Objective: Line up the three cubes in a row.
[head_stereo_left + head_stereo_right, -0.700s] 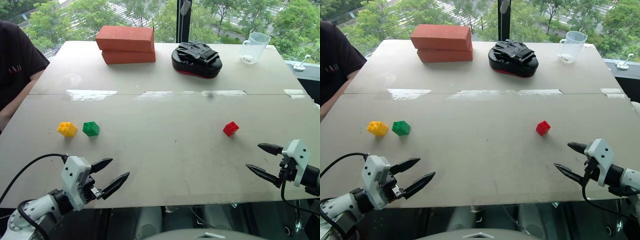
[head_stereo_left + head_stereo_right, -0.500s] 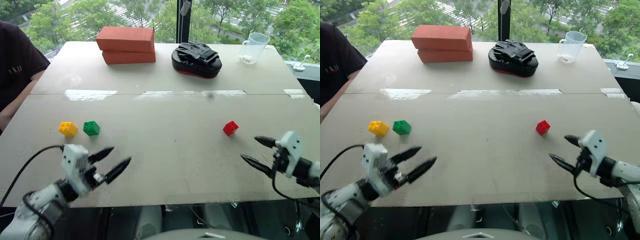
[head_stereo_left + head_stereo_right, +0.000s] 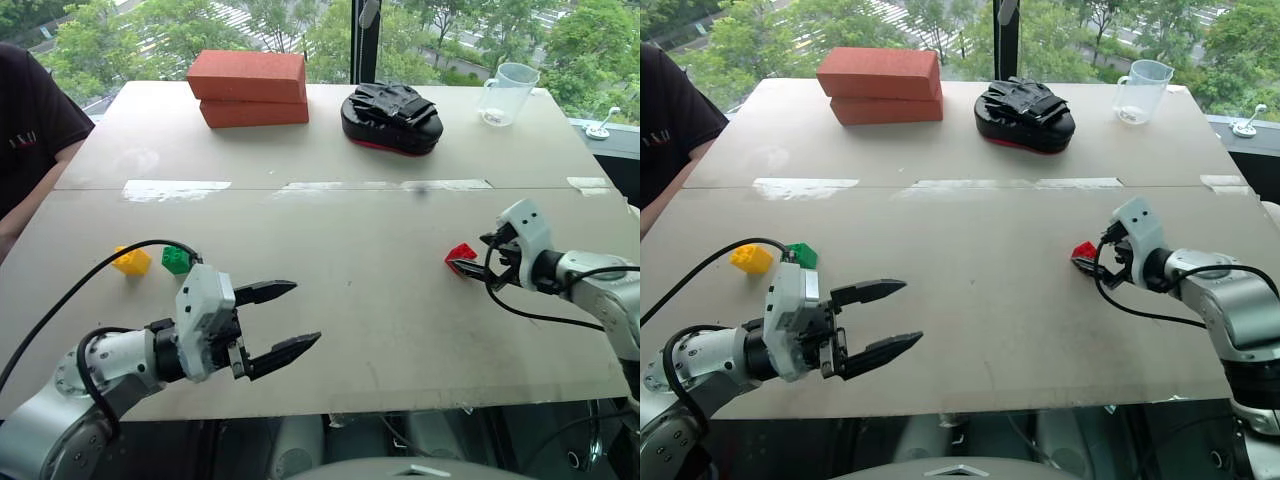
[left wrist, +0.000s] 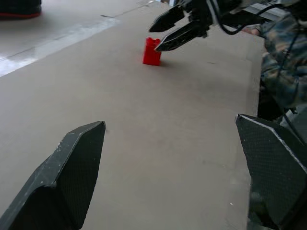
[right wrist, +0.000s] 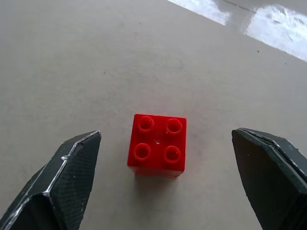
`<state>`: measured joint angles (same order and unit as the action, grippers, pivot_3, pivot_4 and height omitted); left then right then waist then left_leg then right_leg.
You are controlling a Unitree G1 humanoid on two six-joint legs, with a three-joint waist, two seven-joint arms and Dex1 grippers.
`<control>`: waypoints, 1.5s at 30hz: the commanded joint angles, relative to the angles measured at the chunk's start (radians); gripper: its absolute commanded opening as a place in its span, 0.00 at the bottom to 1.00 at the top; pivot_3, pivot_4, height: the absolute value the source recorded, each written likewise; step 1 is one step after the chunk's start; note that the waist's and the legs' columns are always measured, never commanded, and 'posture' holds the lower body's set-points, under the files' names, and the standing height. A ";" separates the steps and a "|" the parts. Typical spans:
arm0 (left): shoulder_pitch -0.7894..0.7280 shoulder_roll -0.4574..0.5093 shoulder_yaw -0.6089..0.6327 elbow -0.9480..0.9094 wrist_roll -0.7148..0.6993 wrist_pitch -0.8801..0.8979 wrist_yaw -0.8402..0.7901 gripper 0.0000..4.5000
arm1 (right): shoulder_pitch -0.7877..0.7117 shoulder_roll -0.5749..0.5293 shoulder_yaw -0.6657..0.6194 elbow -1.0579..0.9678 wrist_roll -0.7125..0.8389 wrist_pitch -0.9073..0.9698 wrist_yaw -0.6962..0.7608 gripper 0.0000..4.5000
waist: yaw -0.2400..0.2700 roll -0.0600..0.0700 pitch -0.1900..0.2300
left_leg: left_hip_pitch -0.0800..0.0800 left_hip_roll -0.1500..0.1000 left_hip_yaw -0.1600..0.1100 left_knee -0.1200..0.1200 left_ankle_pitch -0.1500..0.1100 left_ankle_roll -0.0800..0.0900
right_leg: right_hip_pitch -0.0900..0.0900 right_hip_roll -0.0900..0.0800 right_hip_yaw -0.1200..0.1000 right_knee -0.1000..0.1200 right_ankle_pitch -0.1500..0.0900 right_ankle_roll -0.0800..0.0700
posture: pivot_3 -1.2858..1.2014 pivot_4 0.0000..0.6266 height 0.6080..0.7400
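Red cube (image 5: 158,145) sits alone on the right part of the table (image 3: 350,300), studs up, well apart from the yellow cube (image 3: 131,261) and green cube (image 3: 177,259), which sit just beside each other near the left edge. Right gripper (image 3: 472,261) is at the red cube, jaws wide, cube centred between them in the right wrist view but not gripped yet; from the head view I can't tell if a tip touches it. Left gripper (image 3: 283,319) hovers over the table's near middle, jaws wide, holding nothing, pointing toward the red cube.

Risks, my read: the cube is small, so an off-centre close could flick it sideways or tip it. Closing on corners instead of flat faces may let it twist or pop out. Carrying it across to the other two, the left arm and its cable (image 3: 70,300) lie near that pair and could bump them. Setting down too close could shove the green cube out of line.
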<state>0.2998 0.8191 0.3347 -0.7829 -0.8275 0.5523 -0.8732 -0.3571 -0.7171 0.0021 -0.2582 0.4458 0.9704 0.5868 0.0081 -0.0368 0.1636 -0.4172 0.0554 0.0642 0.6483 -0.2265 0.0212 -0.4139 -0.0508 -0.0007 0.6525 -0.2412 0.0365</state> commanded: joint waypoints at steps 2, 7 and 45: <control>0.010 0.011 0.013 -0.034 -0.010 -0.013 -0.014 0.99 | -0.068 0.022 0.028 0.048 -0.031 0.064 -0.037 1.00 | 0.001 0.000 0.000 | 0.000 0.000 0.000 0.000 0.000 0.000 | 0.000 0.000 0.000 0.000 0.000 0.000 | 0.52 0.24 1.00; 0.016 0.010 0.024 -0.038 -0.016 -0.014 -0.012 1.00 | -0.115 0.045 0.045 0.066 -0.045 0.090 -0.045 0.73 | 0.003 0.001 0.000 | 0.000 0.000 0.001 0.000 0.000 0.000 | 0.000 0.000 0.000 0.000 0.000 0.000 | 0.52 0.24 1.00; 0.344 -0.061 0.292 -0.149 -0.026 -0.040 0.028 1.00 | -0.649 0.358 0.467 0.845 -0.439 -0.837 0.692 0.30 | -0.025 0.003 0.002 | 0.002 0.002 0.006 0.001 0.000 0.000 | 0.000 0.000 0.000 0.003 0.001 -0.001 | 0.52 0.24 1.00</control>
<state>0.6361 0.7605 0.5962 -0.8966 -0.8298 0.5198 -0.8487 -0.9716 -0.3628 0.4933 0.5952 0.0087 0.1458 1.2666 -0.0168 -0.0341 0.1656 -0.4154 0.0570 0.0706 0.6491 -0.2264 0.0208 -0.4143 -0.0503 -0.0007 0.6558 -0.2407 0.0356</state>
